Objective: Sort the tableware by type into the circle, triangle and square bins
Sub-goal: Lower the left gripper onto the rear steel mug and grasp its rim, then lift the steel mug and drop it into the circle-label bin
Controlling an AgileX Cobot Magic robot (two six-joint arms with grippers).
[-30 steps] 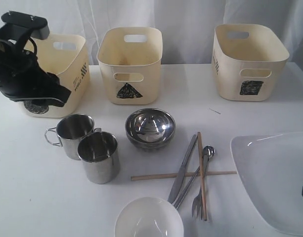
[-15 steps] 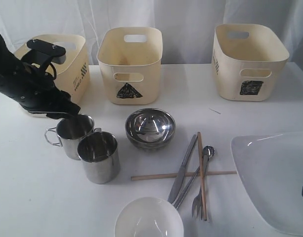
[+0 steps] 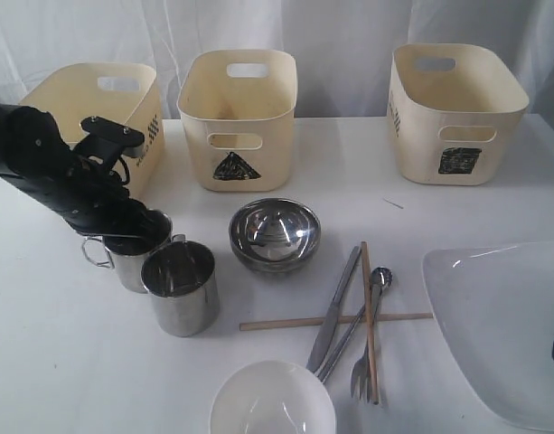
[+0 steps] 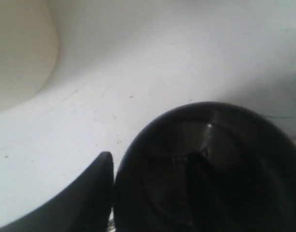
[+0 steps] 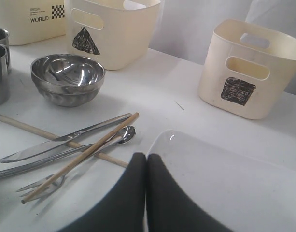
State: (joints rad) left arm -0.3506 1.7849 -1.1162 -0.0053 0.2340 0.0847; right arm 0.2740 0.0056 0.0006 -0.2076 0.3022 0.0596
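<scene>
Well, the rear mug (image 3: 121, 264) stands on the surface (image 3: 60, 362) just behind the front mug (image 3: 180, 287), near the leftmost tub (image 3: 64, 98). My left tool (image 3: 135, 228) straddles its rim, parted. My right tool (image 5: 146, 162) is pressed closed, empty, over the plate (image 5: 225, 183).

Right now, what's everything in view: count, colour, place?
Cream plastic tub, mark hidden: 1, cream, back left.
Triangle-marked tub: 1, cream, back middle.
Square-marked tub: 1, cream, back right.
Steel handled mugs: 2, silver, front left.
Steel bowl: 1, silver, centre.
White bowl: 1, white, near edge.
Big white plate: 1, white, right.
Steel cutlery: 3, silver, centre-right.
Wooden chopsticks: 2, tan, crossed among cutlery.
Left gripper: 1, black, open, straddling rear mug's rim.
Right gripper: 1, black, shut, over plate.
</scene>
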